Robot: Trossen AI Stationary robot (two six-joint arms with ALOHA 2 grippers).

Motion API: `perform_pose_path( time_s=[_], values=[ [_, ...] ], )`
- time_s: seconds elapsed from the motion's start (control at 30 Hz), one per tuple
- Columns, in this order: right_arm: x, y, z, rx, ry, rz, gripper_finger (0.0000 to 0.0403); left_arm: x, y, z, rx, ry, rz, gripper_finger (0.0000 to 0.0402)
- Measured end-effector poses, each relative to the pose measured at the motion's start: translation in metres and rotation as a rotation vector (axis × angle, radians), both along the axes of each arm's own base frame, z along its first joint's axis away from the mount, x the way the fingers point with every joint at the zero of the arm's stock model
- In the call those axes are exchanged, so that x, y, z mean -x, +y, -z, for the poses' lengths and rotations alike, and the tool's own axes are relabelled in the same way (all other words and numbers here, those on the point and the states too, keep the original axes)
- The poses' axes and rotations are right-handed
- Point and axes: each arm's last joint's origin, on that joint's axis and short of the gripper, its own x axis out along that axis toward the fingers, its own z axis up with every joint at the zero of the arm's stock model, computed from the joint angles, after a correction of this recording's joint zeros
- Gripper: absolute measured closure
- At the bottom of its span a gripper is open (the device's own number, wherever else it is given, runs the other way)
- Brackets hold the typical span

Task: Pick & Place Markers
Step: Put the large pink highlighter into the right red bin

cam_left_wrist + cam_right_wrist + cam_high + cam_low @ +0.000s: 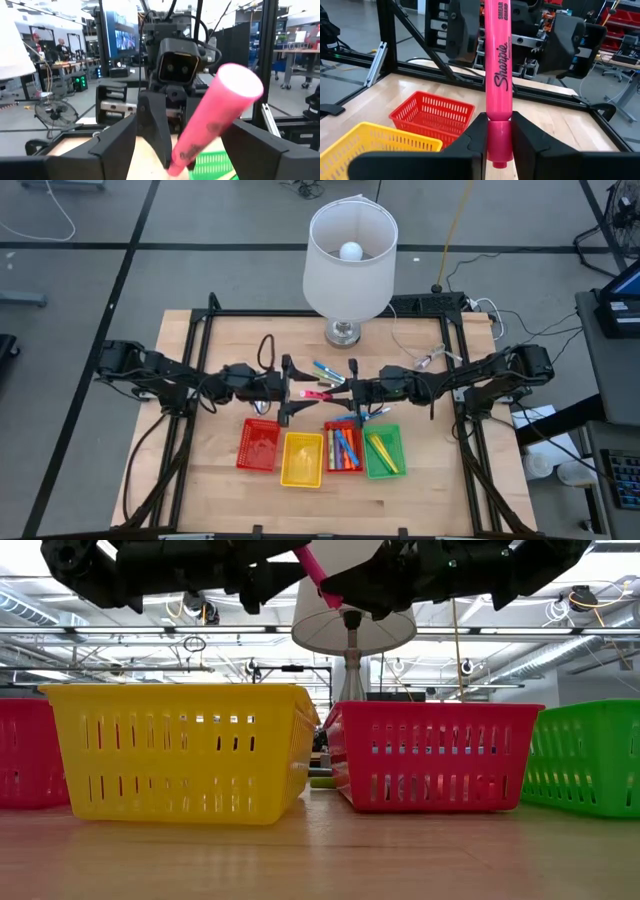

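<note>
My right gripper (498, 142) is pinched tight on the cap end of a pink marker (498, 65), which stands straight out past the fingers with its printed barrel toward the other arm. In the high view that gripper (342, 392) sits mid-table, just above the row of trays, and the pink marker (316, 394) lies level between the two arms. My left gripper (292, 390) faces it with its fingers spread wide, one on either side of the marker's free end without touching it; in the left wrist view those fingers (117, 142) stand well apart while the marker (215, 112) pokes up between them. From the low view I see the marker (320, 572) held high above the baskets, tilted. Below, four trays sit in a row near the table's front edge: a red tray (258, 445), a yellow tray (302, 460), a second red tray (344, 448) holding several markers, and a green tray (384, 450) with a few more. Loose markers (328, 369) lie on the wooden table (200, 360) behind the grippers, near the base of a white lamp (349, 255).
</note>
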Motion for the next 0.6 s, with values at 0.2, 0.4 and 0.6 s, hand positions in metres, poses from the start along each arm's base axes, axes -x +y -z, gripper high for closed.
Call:
perform_pose_path(
  time_s=[0.2, 0.4, 0.6],
  values=[
    [0.0, 0.0, -0.001, 0.0, -0.006, 0.001, 0.0356, -0.008, 0.0, -0.011, 0.002, -0.029, 0.0, 0.0128],
    [0.0, 0.0, 0.0, -0.002, -0.006, 0.001, 0.0356, -0.019, -0.001, -0.001, -0.001, 0.004, 0.0, 0.0128],
    [0.0, 0.0, 0.001, -0.001, 0.007, 0.001, 0.0356, -0.019, -0.002, 0.001, -0.047, 0.028, 0.003, 0.0144]
  ],
)
